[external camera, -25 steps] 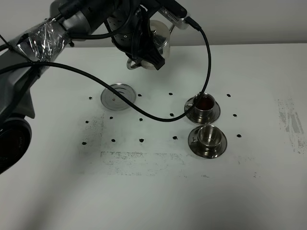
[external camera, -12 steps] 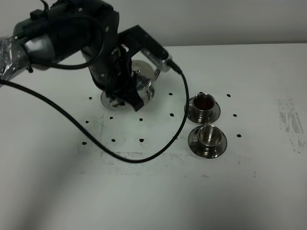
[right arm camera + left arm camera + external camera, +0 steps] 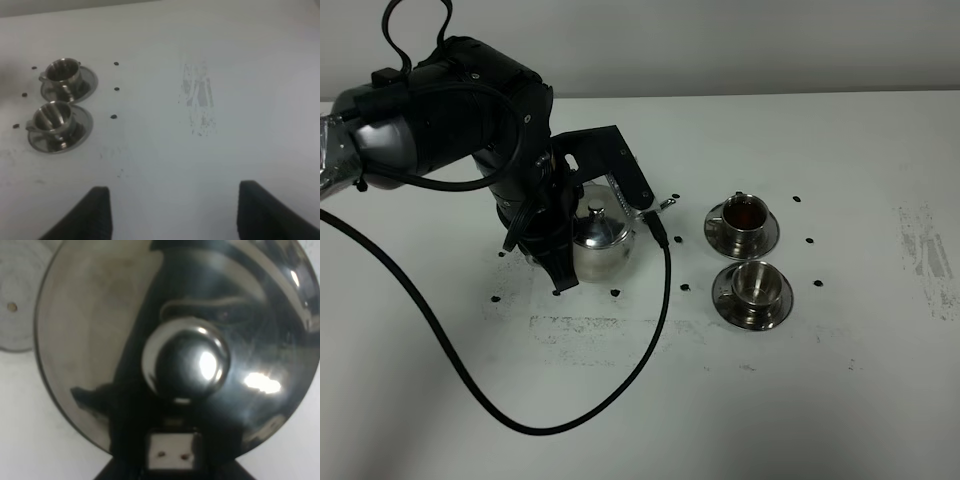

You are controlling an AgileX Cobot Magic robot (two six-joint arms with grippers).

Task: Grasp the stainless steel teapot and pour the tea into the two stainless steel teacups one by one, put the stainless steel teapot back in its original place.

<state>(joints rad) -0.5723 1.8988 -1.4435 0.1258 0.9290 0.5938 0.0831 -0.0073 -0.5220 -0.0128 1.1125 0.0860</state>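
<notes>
My left gripper (image 3: 563,248) is shut on the handle of the stainless steel teapot (image 3: 602,240), which hangs upright and low over the table, left of the cups. In the left wrist view its lid and knob (image 3: 185,362) fill the frame and my fingertips are hidden. The round steel disc (image 3: 15,300) shows just past the pot's edge; in the high view my arm hides it. Of the two stainless steel teacups, the far one (image 3: 745,213) holds reddish-brown tea and the near one (image 3: 757,284) shows bare steel inside. My right gripper (image 3: 175,215) is open over bare table, away from the cups (image 3: 59,72).
A black cable (image 3: 570,400) loops from the left arm across the front of the table. Small black dots (image 3: 616,291) mark the white tabletop. A scuffed grey patch (image 3: 925,250) lies at the far right.
The left arm has come down and forward from high at the back of the table, carrying the teapot. The pot now hangs upright and low near the disc. The cups have not moved.
</notes>
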